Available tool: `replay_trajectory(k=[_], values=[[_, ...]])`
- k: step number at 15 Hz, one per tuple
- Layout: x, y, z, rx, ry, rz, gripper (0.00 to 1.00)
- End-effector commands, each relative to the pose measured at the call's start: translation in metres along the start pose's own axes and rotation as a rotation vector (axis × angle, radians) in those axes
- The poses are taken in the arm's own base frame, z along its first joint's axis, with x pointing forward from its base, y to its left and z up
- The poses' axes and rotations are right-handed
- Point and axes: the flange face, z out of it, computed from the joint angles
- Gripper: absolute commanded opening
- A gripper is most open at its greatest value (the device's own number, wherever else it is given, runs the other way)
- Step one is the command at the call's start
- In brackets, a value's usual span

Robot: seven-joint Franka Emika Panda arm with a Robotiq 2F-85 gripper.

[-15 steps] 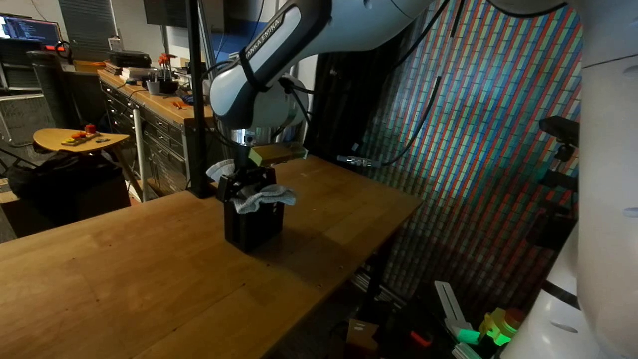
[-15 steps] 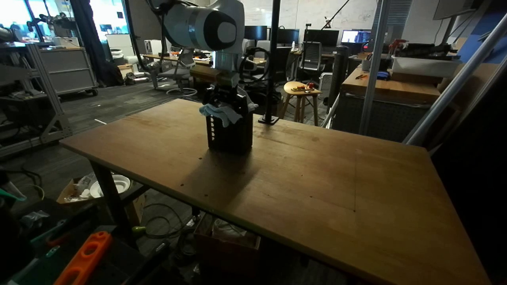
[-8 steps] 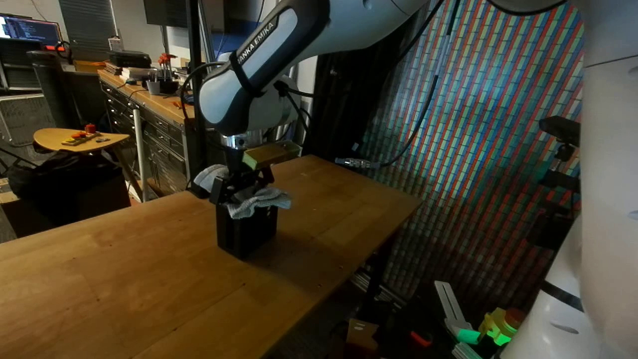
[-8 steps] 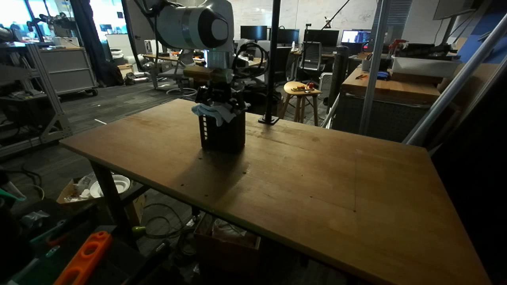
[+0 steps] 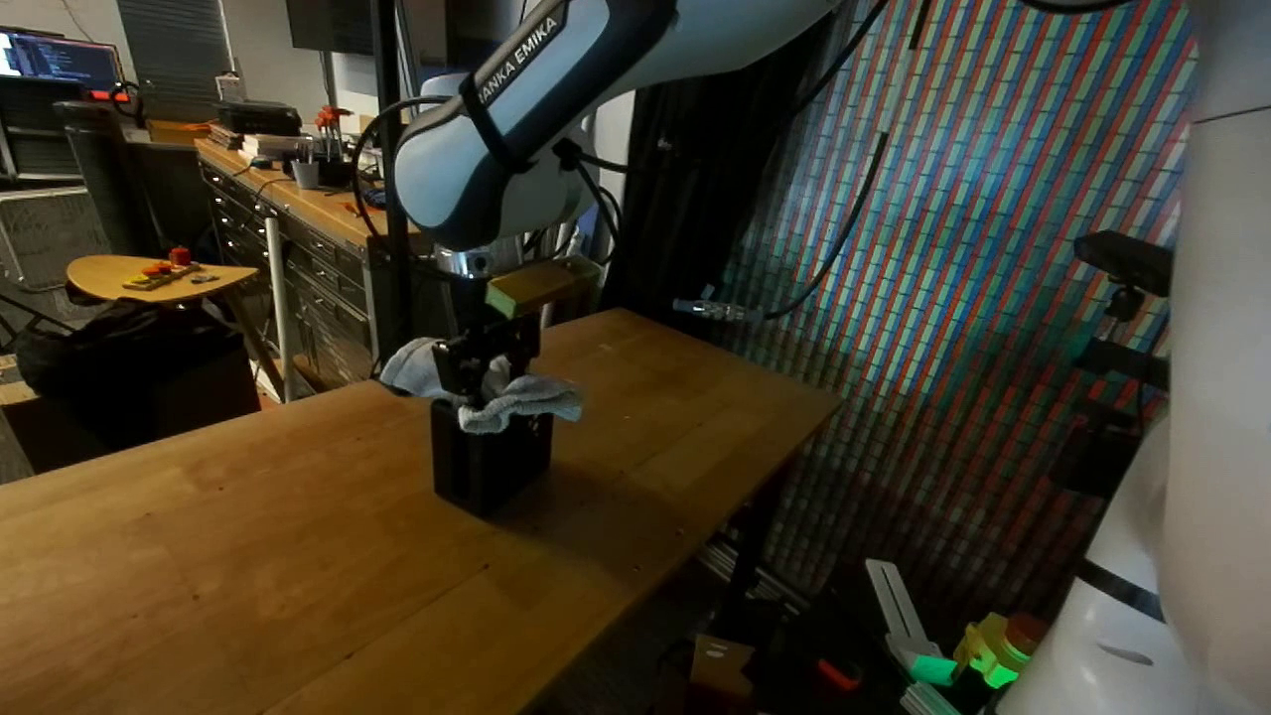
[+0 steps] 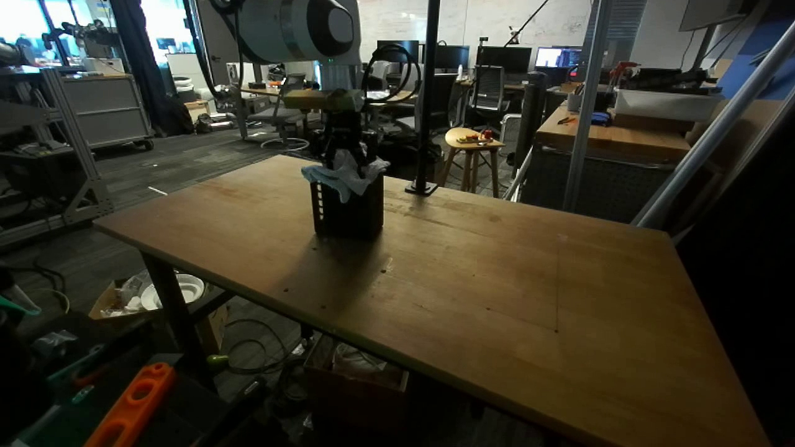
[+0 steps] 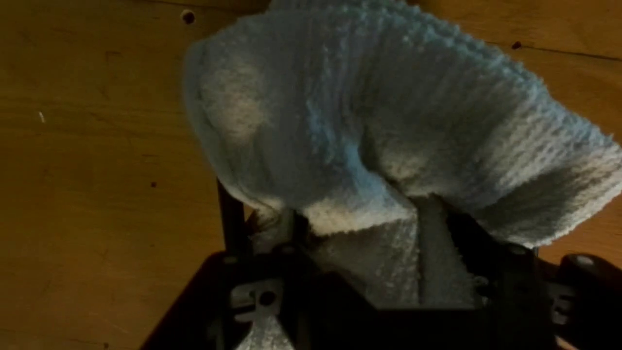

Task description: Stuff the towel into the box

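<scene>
The black box (image 5: 491,463) stands upright on the wooden tabletop and shows in both exterior views. Its mouth is covered by the grey towel (image 6: 343,180), which lies bunched over the rim with folds hanging outside on two sides. Just above the box, pointing down, is my gripper (image 5: 494,381). Its jaws stand well apart, and a raised fold of the towel rises between them. In the wrist view the towel (image 7: 350,107) fills most of the picture, and the gripper (image 7: 373,218) straddles a fold; whether the pads press on it is too dark to judge. The towel hides the box's inside.
The wooden table (image 6: 484,298) extends around the box. A black post (image 6: 425,124) rises from the table edge close behind the box and the arm. A cable (image 5: 844,238) hangs near the arm before the tiled curtain.
The box and towel have shifted a little to the left in both exterior views. Over the last half second my gripper has risen and widened, and the towel's middle stands higher between the fingers.
</scene>
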Motion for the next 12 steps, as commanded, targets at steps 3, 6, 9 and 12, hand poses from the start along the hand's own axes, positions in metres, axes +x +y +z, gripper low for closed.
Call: replay_trajectory(k=[3, 6, 9, 12], values=[[-0.002, 0.002, -0.032, -0.060, 0.006, -0.010, 0.68], [0.001, 0.002, -0.041, -0.079, 0.009, -0.024, 0.79], [0.001, 0.001, -0.046, -0.090, 0.013, -0.029, 0.76], [0.000, 0.004, -0.053, -0.101, 0.015, -0.028, 0.65]])
